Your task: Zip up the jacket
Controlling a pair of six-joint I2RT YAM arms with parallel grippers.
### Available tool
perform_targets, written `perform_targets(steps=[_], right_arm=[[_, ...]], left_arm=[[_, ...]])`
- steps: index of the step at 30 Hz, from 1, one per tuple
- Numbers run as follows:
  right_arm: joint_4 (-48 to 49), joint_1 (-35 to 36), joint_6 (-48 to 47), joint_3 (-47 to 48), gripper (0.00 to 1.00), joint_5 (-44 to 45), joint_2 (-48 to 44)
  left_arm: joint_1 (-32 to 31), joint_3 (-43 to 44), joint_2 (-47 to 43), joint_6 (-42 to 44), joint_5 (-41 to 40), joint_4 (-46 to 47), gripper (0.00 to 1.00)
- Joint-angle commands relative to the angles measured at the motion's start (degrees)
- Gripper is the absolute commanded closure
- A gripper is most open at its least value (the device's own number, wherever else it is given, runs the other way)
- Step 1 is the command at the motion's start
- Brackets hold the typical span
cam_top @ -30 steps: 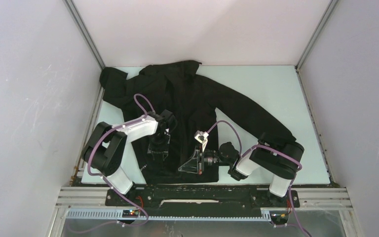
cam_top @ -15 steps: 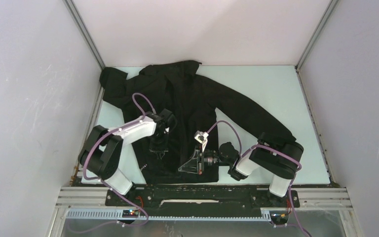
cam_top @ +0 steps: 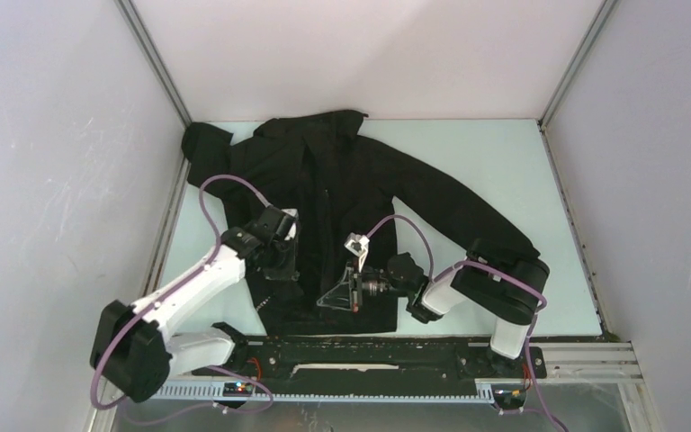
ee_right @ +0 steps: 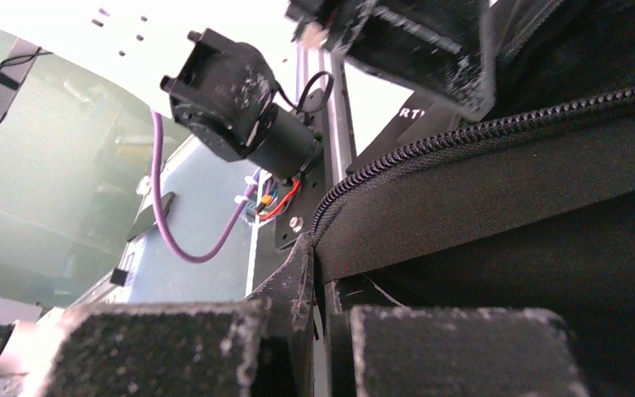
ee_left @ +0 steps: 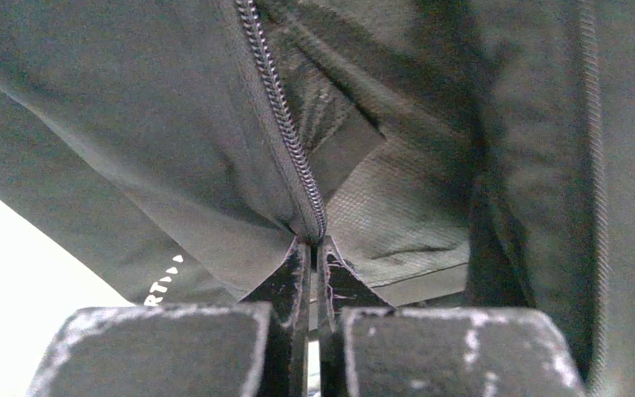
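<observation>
The black jacket (cam_top: 360, 180) lies spread on the table, collar at the back. My left gripper (cam_top: 281, 270) sits on its lower front left of the zipper. In the left wrist view it (ee_left: 315, 244) is shut on the fabric edge at the zipper teeth (ee_left: 277, 107), with white lettering (ee_left: 164, 285) to the left. My right gripper (cam_top: 331, 297) is low at the hem. In the right wrist view it (ee_right: 318, 248) is shut on the jacket's edge where the zipper teeth (ee_right: 463, 136) end.
The pale table (cam_top: 522, 171) is bare to the right of the jacket. Grey walls enclose three sides. A black rail (cam_top: 369, 346) runs along the near edge. The left arm's wrist (ee_right: 231, 107) and purple cable hang to the left of my right gripper.
The left arm's elbow has swung down and out to the near left while its gripper stayed on the jacket. The right gripper has shifted a little left along the hem.
</observation>
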Motion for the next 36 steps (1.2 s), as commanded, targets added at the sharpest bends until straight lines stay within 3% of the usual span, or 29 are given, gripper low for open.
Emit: perform_targets(steps=[1,8,12,19,36], right_arm=[[-2.8,-0.4,-2.1,3.8,1.00,2.5,1.7],[-4.5,-2.2,0.3,4.6,1.00,5.1,2.5],[-5.8,-2.6,0.5,4.1,1.00,7.6,0.8],[1.0,-5.2,4.9,1.5,1.00,9.4,0.9],[5.7,-4.0,7.1,0.0,1.00,15.4,0.5]], left_arm=[[-0.3,-3.2,-8.0,1.0,5.0,7.9,1.00],[-0.5,-4.2,-17.0,4.9,10.7,10.8,1.00],[-0.5,-2.0,-17.4,7.8,12.6,8.3,1.00],[-2.0,-2.1,-17.5,8.9,16.6,8.8,1.00],[-5.9,-3.9,-22.3,7.6,6.3,10.8,1.00]])
